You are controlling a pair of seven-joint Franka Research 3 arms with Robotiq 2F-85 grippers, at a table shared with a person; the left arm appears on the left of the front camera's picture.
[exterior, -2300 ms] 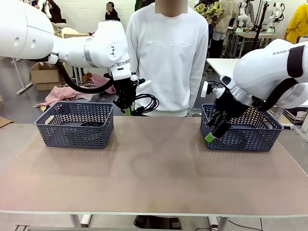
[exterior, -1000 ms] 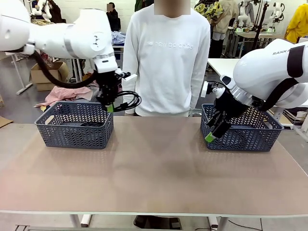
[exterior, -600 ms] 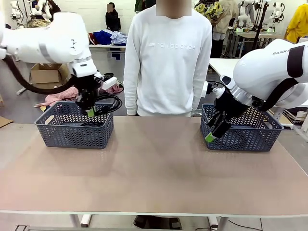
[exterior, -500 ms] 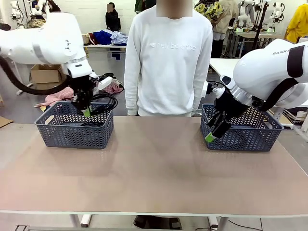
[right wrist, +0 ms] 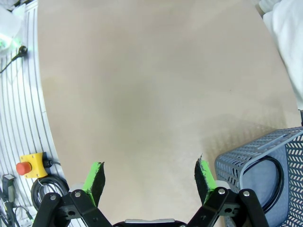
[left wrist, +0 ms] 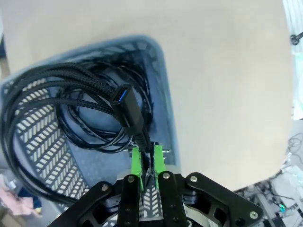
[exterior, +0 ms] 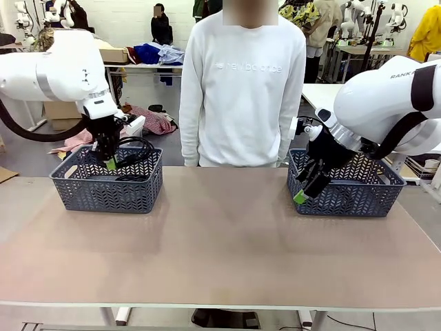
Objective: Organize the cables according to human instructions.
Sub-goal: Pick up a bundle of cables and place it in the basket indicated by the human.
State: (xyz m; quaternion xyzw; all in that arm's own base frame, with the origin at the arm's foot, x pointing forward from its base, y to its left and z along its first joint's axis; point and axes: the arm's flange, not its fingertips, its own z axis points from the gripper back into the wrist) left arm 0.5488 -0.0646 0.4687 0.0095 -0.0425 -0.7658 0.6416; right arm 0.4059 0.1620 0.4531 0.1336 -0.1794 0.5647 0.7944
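Left fingers [left wrist: 147, 156] clamp coiled cable [left wrist: 71, 90] over left basket [exterior: 107, 189]; right fingers [right wrist: 150, 176] spread

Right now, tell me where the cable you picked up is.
The coiled cable hangs from the shut left gripper over the left basket, front view's left side.

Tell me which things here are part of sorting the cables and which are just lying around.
Part of the job:
- coiled cable held in the left gripper
- left basket, with a cable already inside
- right basket
- right gripper, open

Lying around:
- clothes on the floor
- cardboard box
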